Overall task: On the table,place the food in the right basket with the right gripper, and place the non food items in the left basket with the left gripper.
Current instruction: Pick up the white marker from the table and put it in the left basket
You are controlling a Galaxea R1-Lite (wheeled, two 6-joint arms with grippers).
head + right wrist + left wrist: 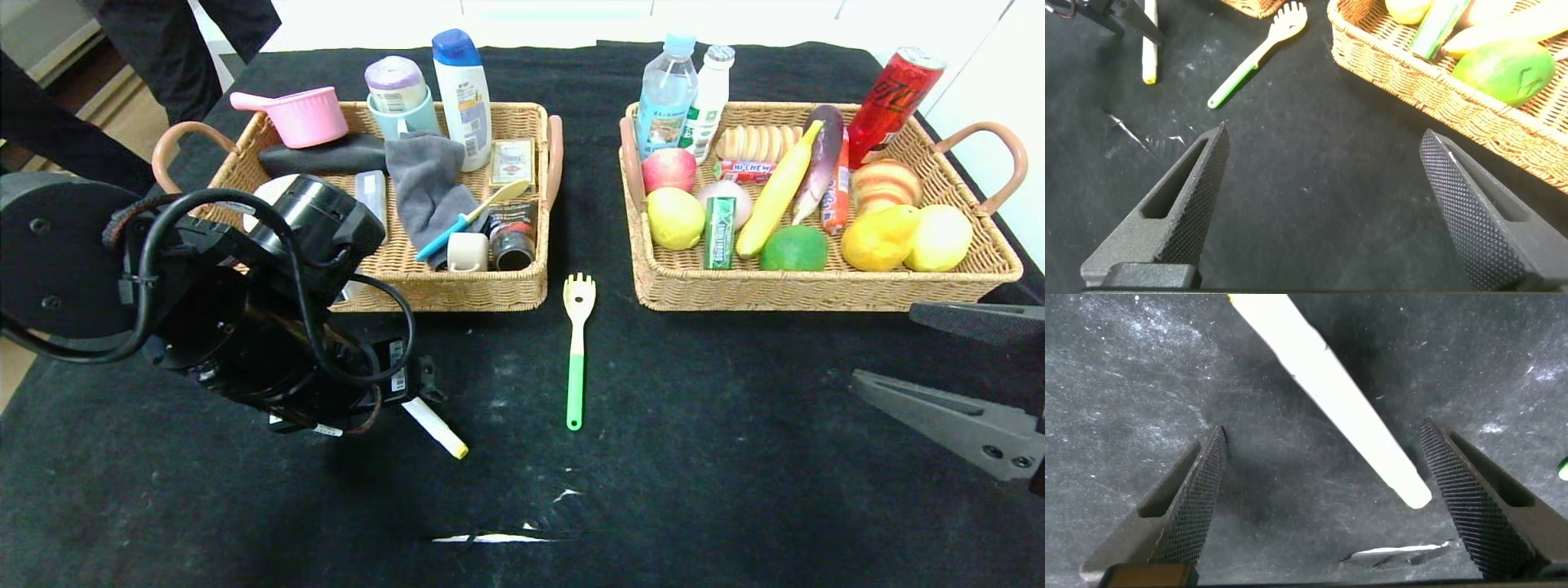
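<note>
Left gripper open, straddling the pen on the table; next close, lift to left basket; right gripper open, idle.

- White marker with yellow cap, between the left gripper's cross-hatched dark grey fingers.
- Cream-and-green fork on black cloth.
- Tan woven baskets, pinkish handles.

Black tablecloth with white scuffs, possibly a dark-clothed bystander at far left
</note>
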